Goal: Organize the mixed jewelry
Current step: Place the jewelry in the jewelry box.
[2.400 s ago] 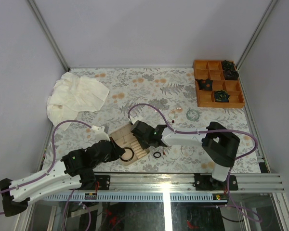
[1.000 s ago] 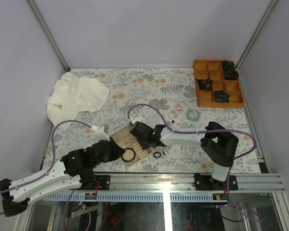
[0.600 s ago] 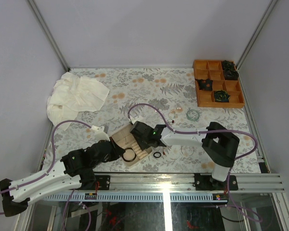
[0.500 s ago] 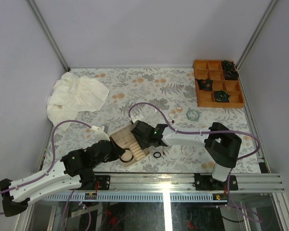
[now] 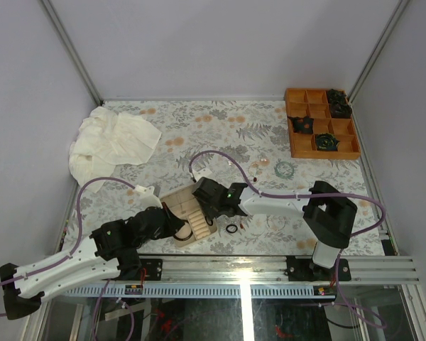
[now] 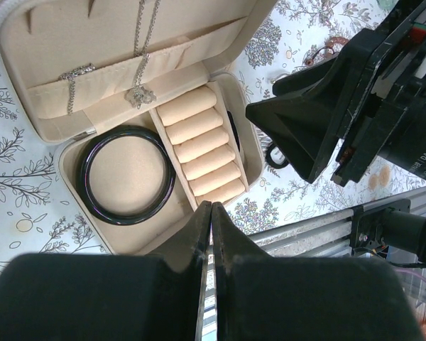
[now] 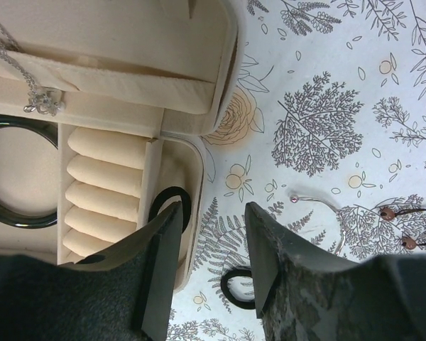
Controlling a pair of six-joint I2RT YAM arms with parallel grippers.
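We see a table (image 5: pixel 220 135) covered with a pale cloth printed with leaves and flowers. Plain grey walls (image 5: pixel 220 42) enclose it on three sides, and an aluminium rail (image 5: pixel 270 266) runs along the near edge. A crumpled white cloth (image 5: pixel 113 142) lies at the far left.

At the far right corner sits an orange compartment tray (image 5: pixel 298 99) with dark rosettes (image 5: pixel 326 142) in several of its cells. Near the arms a beige jewelry box (image 6: pixel 28 42) lies open. A silver necklace (image 6: pixel 138 92) hangs over its lid pocket and a black bangle (image 6: pixel 125 185) lies flat in the square compartment. The padded ring rolls (image 6: pixel 199 153) sit beside that, and a black ring (image 7: pixel 169 206) lies in the narrow side slot.

A second black ring (image 7: pixel 236 288) rests on the cloth just beside the box. A thin silvery hoop (image 7: pixel 316 202) and some red beads (image 7: pixel 405 227), perhaps earrings, lie further out. The teal beaded bracelet (image 5: pixel 282 169) is between the box and the tray.

The left gripper (image 6: pixel 210 234) hangs over the near edge of the box with its jaws pressed together and nothing in them. The right gripper (image 7: pixel 211 213) hovers over the box's slot side with its jaws partly apart and empty, one finger just beside the slotted ring.
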